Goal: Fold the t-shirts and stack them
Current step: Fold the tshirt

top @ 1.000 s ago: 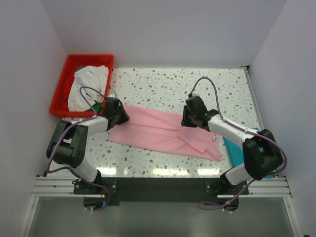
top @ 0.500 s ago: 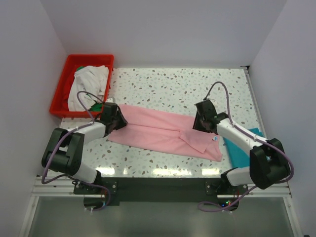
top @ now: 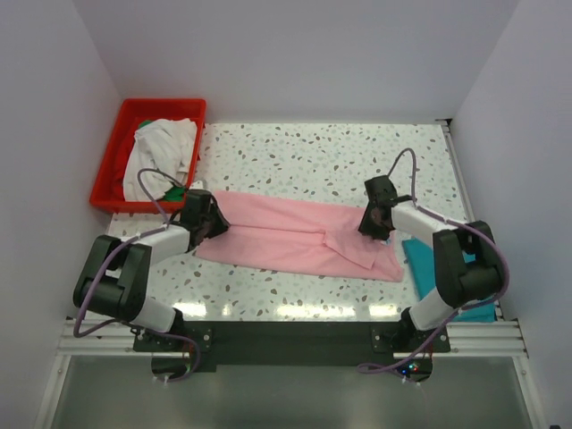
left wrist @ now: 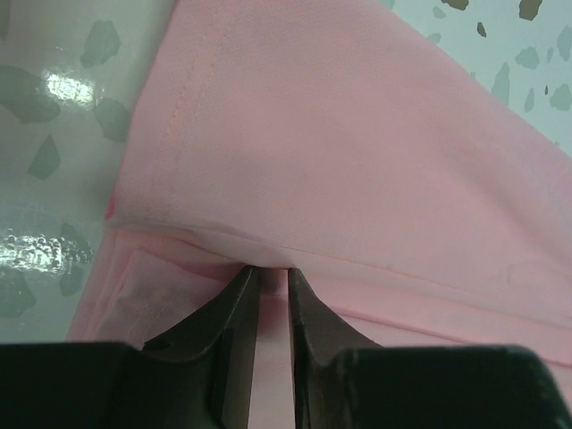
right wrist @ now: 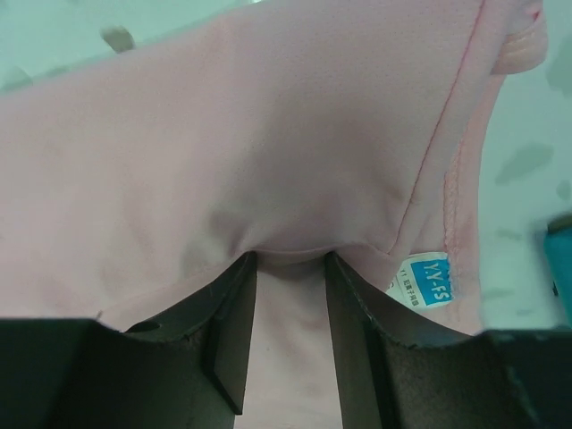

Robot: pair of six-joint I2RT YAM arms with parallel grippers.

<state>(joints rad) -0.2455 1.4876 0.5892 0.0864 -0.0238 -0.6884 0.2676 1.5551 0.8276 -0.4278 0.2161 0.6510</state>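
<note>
Here, the pink t-shirt (top: 295,239) lies stretched across the middle of the frame, the left gripper (top: 214,223) slightly open on the cloth at its left end and the right gripper (top: 374,225) open on cloth beside the neck label (right wrist: 427,279) at right

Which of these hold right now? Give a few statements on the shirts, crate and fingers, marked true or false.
1. The pink shirt lies spread on the table between both arms. True.
2. The red crate is empty. False: a white shirt lies in it.
3. The left fingers touch the pink shirt. True.
4. A teal shirt lies beside the right arm. True.
5. The neck label sits by the left fingers. False: it is by the right fingers.
</note>
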